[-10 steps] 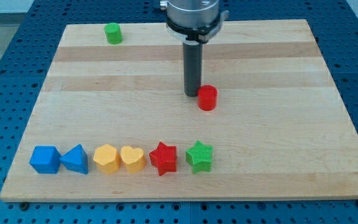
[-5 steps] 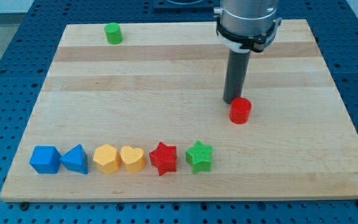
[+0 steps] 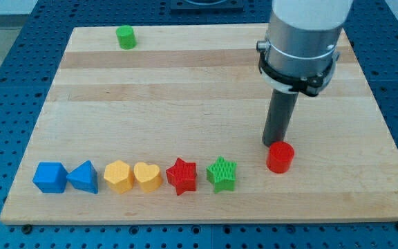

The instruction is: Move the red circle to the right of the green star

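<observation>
No readable text or labels, seemingly

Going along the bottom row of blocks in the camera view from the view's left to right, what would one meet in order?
Blue cube → blue triangle → yellow hexagon → yellow heart → red star → green star → red circle, my tip just above-left of it.

Eight blocks [image 3: 181, 175], one wooden board [image 3: 150, 104]

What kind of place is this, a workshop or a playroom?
Probably a robotics lab: a wooden board on a blue perforated bench, my tip beside the red circle, and toy blocks like the green star.
</observation>
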### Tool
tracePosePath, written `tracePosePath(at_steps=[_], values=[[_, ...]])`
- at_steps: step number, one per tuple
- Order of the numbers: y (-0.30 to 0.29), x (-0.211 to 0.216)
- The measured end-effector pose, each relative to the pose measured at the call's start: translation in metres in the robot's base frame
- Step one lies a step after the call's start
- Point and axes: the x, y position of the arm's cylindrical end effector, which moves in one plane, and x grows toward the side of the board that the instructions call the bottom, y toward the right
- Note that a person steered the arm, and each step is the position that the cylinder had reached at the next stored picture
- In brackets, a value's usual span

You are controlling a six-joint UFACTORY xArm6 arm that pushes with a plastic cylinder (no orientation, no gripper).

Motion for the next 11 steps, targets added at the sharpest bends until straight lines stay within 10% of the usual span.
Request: tracePosePath(at_steps=[6, 11], values=[[0.063, 0.034], [0.008, 0.050]])
